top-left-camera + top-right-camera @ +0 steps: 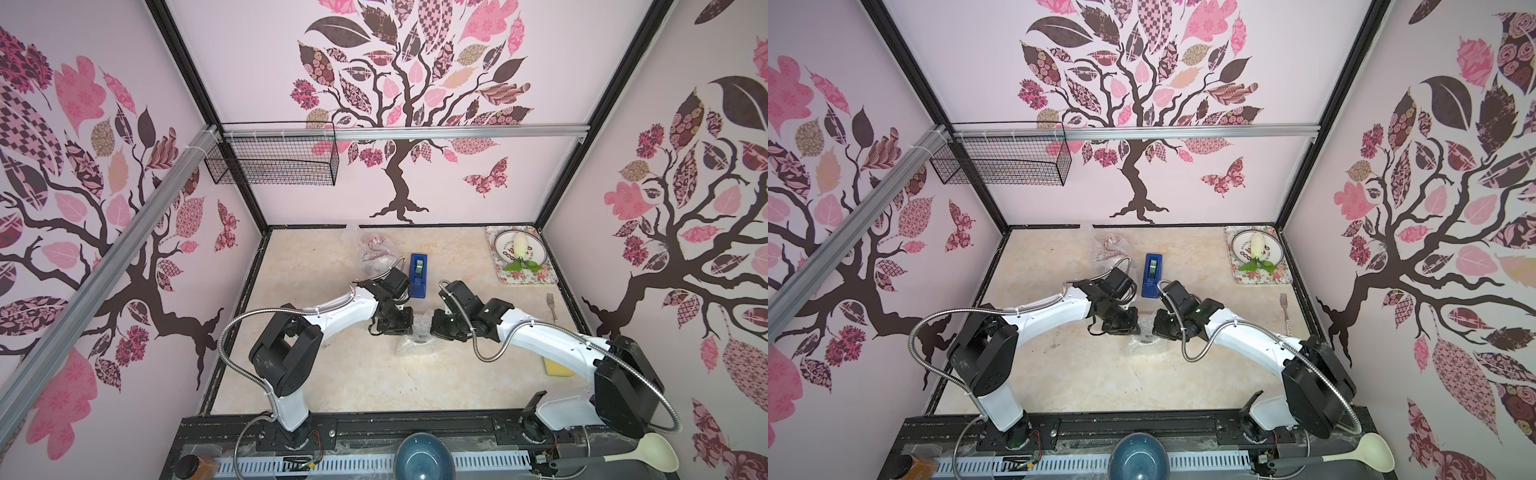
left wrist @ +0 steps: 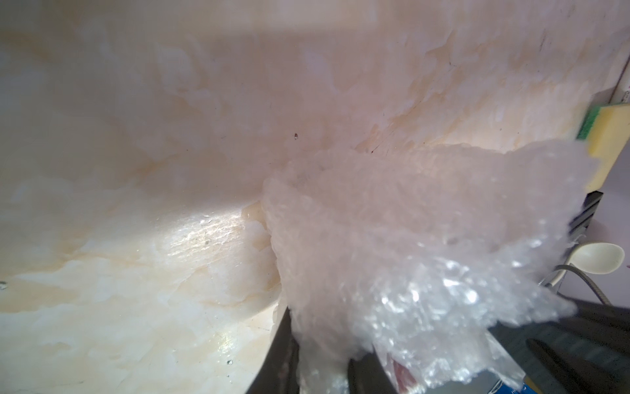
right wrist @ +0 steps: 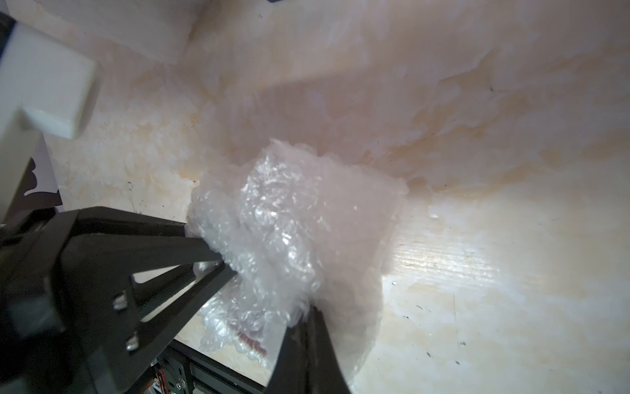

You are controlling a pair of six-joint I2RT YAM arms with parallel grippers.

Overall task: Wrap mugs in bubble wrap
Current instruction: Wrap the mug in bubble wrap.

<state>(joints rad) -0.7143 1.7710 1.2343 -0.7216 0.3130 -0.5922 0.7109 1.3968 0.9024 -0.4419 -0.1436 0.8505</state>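
At table centre, between the two arms: a crumpled bundle of bubble wrap [image 1: 415, 340], resting on the table [image 1: 332, 374]. The mug [image 3: 250, 341] inside is almost wholly hidden. Only a reddish patch shows through the film, so colour and pose are uncertain.

Holds: the right gripper [image 3: 308, 319] has its fingers drawn together, pinching a fold of wrap at the bundle's side. Judged purpose: anchor the sheet so it cannot spring open. The left gripper [image 2: 320, 351] sits on the opposite side with wrap between its fingers and a narrow gap. Cannot tell whether it truly clamps. Two opposed holds look meant to gather loose film round the mug.

Wrap: clear, glossy, pebbled with small bubbles, bright glints. Soft, crumples rather than creases, likely to relax once released. Table: smooth, cream, marbled, faint sheen.

Outward: a second wrapped bundle [image 1: 374, 249] near the back wall, reddish within, judged finished. The blue tape dispenser [image 1: 418, 274] stands just beside it, near both arms, presumably for sealing. Floral tray [image 1: 528, 279] in the back right corner, fork [image 1: 552, 307] and yellow sponge [image 1: 556, 368] along the right edge, blue bowl [image 1: 419, 461] and ladle [image 1: 656, 451] on the front rail: all well apart from the work.
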